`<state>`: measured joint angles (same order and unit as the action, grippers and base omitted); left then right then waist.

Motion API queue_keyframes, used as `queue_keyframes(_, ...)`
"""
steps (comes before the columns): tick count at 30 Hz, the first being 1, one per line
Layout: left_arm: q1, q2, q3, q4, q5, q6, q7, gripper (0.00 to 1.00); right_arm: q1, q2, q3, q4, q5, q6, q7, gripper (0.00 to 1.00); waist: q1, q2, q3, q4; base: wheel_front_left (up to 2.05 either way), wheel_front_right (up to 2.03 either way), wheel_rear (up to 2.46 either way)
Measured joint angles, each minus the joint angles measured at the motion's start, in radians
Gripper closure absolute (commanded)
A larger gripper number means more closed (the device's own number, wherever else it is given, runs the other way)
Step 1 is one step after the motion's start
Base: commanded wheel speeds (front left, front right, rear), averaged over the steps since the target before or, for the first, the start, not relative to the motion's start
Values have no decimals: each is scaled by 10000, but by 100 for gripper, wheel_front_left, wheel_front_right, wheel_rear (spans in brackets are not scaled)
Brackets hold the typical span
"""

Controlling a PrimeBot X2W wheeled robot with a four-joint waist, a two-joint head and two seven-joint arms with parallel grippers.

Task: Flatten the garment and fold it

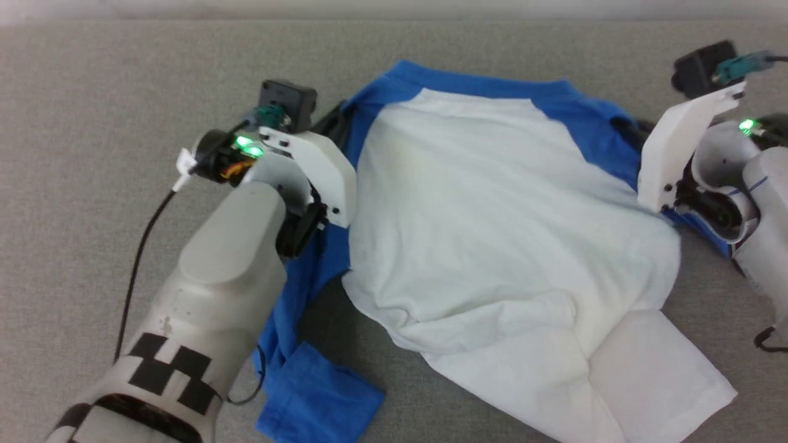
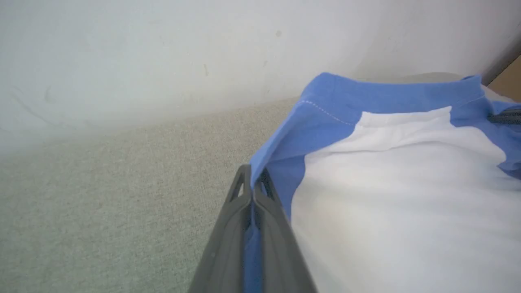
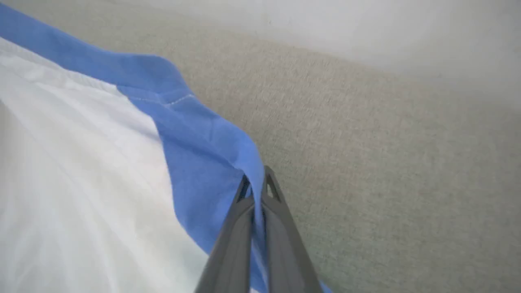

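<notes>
A grey, woven-looking tabletop (image 1: 92, 74) spreads across the head view, with a pale wall (image 2: 163, 49) rising behind its far edge in the left wrist view. The garment (image 1: 492, 215) lies on it in the middle, between the two arms. Its white body faces up and is rumpled into soft folds, and a bright blue band runs along its far edge from one shoulder to the other. At the near left a blue sleeve (image 1: 320, 400) trails crumpled on the tabletop, and at the near right a white flap of the hem lies folded flat. The left arm (image 1: 228, 264), pale with a black block pattern near its base, reaches in from the lower left to the garment's left shoulder. The right arm (image 1: 763, 203) comes in from the right edge to the opposite shoulder. The left claw (image 2: 253, 185) is closed, and its two dark fingers pinch the blue edge of the shoulder, with blue cloth showing in the narrow slit between them. The right claw (image 3: 256, 179) is likewise closed, clamped on a fold of blue fabric that drapes over its tips. A thin black cable (image 1: 138, 258) curves over the tabletop beside the left arm, and small green lights (image 1: 246, 144) glow on that wrist.
</notes>
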<state>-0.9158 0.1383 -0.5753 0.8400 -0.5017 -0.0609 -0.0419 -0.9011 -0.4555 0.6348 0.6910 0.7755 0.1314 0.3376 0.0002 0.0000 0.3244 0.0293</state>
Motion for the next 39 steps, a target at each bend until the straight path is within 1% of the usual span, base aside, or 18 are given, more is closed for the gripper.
queue_keyframes(2,-135,215,44,-213,13,4,-77,100,-58,-117,-153,-257,-4,2,-470,100,0,0,-234,-44,0,0,0)
queue_keyframes(5,-570,573,132,-543,31,4,-6,100,-360,-247,-437,-579,-98,13,-871,100,-1,0,-606,-138,0,0,0)
queue_keyframes(9,-1676,920,255,-823,109,4,334,100,-1302,-382,-947,-777,-435,27,-947,100,-3,0,-956,-332,0,0,0)
queue_keyframes(12,-2771,1057,378,-784,190,4,431,100,-2313,-366,-1323,-715,-750,33,-1026,100,-4,0,-977,-495,0,0,0)
queue_keyframes(15,-3917,1212,525,-612,328,115,307,100,-3442,-174,-1695,-477,-1166,102,-1475,100,-2,0,-775,-595,0,0,0)
queue_keyframes(20,-5738,1636,736,-104,723,207,-439,100,-5170,426,-2230,42,-2075,184,-2936,100,-1,0,-177,-848,0,0,0)
queue_keyframes(23,-6543,1664,784,115,884,299,-886,100,-5920,593,-2355,330,-2487,192,-3678,100,-1,0,247,-1071,0,0,0)
queue_keyframes(27,-6846,1643,769,621,913,309,-1185,100,-6291,761,-2061,729,-2754,192,-4259,100,0,0,737,-1319,0,0,0)
queue_keyframes(32,-6796,1507,740,1323,861,295,-1450,100,-6238,965,-1461,1225,-2545,174,-4581,100,1,0,1265,-1466,0,0,0)
queue_keyframes(36,-6181,1287,717,1808,690,169,-1651,100,-5765,982,-809,1540,-2023,109,-4516,100,2,0,1528,-1426,0,0,0)
queue_keyframes(39,-5404,1097,897,2063,366,90,-1848,100,-5127,965,-257,1628,-1553,94,-4385,100,1,0,1580,-1310,0,0,0)
